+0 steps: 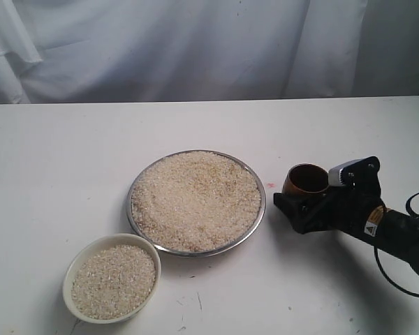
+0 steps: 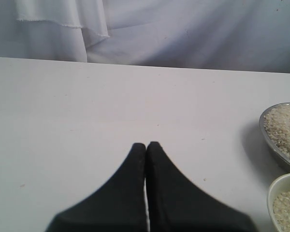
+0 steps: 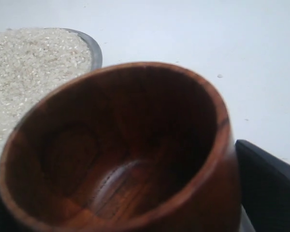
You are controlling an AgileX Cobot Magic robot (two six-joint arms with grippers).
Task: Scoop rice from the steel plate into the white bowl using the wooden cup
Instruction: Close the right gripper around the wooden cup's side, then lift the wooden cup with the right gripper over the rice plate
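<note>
With wooden cup (image 3: pixel 121 154) gripped empty in right end effector (image 1: pixel 304 197) at frame right, tip rim-first into rice (image 1: pixel 195 199), skimming shallow.

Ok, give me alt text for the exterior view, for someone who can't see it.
The right gripper holds a wooden cup just right of a steel plate heaped with rice on a white table. A white bowl, also filled with rice, sits near the plate's front left; a white cloth hangs behind.

Closed left hand (image 2: pixel 146 145) over table (image 2: pixel 87 111); steel plate (image 2: pixel 262 130) and white bowl (image 2: pixel 280 180) alongside.
</note>
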